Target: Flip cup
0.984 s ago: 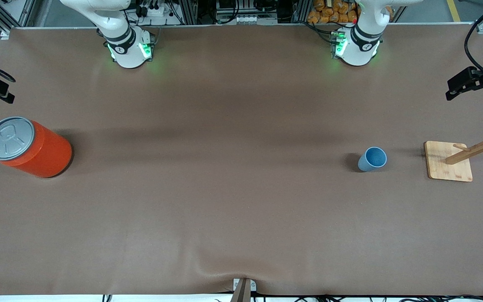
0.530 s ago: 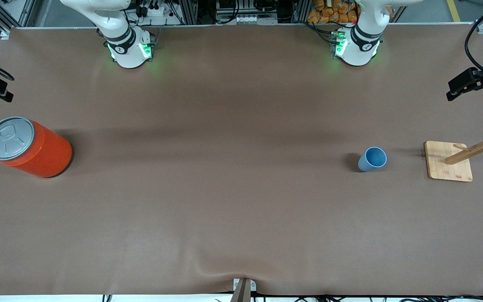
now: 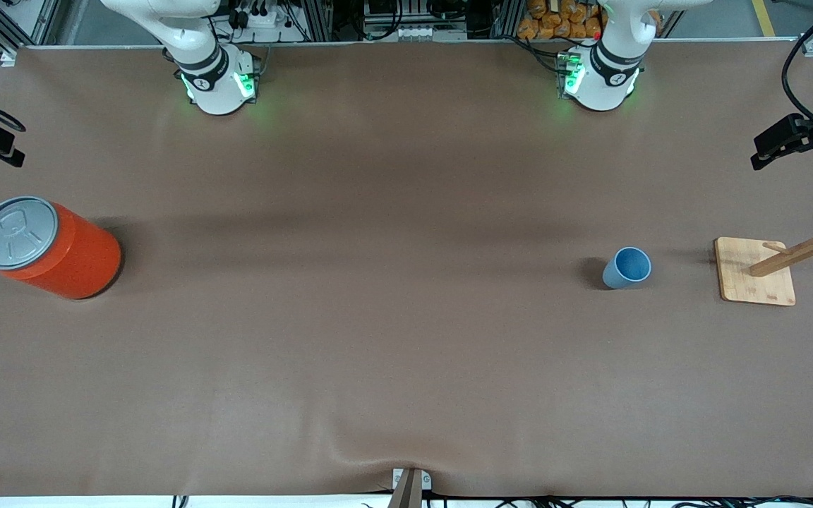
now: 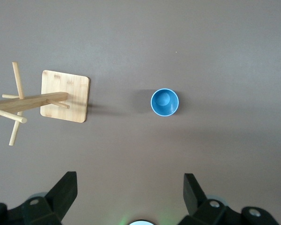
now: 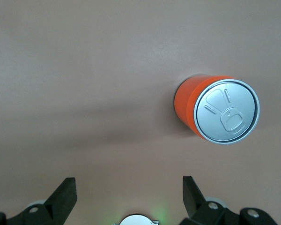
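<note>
Table (image 3: 406, 339): brown matte cloth.
Cup (image 3: 627, 267): light-blue tumbler, mouth up.
Rack (image 3: 756, 271): bamboo, beside cup.
Can (image 3: 46, 247): orange, well apart.
Left gripper (image 4: 130, 199): fingers spread, over table.
Right gripper (image 5: 129, 199): fingers spread, over table.

Brown cloth (image 3: 406, 339) over table; aluminium framing (image 3: 322, 17) along top edge.

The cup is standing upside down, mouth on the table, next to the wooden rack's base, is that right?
Not quite. The cup stands upright with its mouth facing up; the left wrist view looks straight down into its blue inside. It does stand beside the wooden rack, apart from its base.
</note>
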`<state>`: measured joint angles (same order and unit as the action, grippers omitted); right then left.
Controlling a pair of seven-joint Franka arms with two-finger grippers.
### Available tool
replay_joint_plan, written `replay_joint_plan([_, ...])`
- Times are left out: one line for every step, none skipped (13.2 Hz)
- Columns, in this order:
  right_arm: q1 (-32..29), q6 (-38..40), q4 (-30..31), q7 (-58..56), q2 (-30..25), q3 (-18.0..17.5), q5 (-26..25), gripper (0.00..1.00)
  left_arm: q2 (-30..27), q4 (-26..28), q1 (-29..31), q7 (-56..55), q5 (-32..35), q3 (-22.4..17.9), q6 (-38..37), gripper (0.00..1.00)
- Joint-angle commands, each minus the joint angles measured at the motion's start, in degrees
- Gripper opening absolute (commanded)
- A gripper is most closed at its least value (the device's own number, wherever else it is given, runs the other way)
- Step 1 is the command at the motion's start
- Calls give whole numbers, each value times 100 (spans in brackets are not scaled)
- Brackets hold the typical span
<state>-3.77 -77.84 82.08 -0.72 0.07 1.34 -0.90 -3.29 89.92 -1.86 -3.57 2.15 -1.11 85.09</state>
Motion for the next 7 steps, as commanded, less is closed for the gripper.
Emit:
replay_joint_plan([8,94,-25,-51,-59,6,-33,100,-49,26,28,15,-66,-3,-1,100])
replay_joint_plan([8,120,-17,-51,-59,6,-33,100,-49,26,36,15,-75,-3,-1,100])
replay_joint_plan([17,164,-16,-51,-59,6,-33,100,-49,26,37,15,-83,-3,-10,100])
replay_joint_plan([26,182,-25,-51,-59,-11,-33,100,-49,26,37,15,-144,-3,-19,100])
replay_joint_plan([35,182,-25,-43,-59,-29,-33,100,-41,26,37,15,-223,-3,-10,100])
replay_joint_plan([43,190,-25,-34,-59,-46,-33,100,-6,26,37,15,-268,-3,-10,100])
replay_joint_plan([35,208,-34,-43,-59,-47,-33,100,3,26,28,15,-268,-3,-10,100])
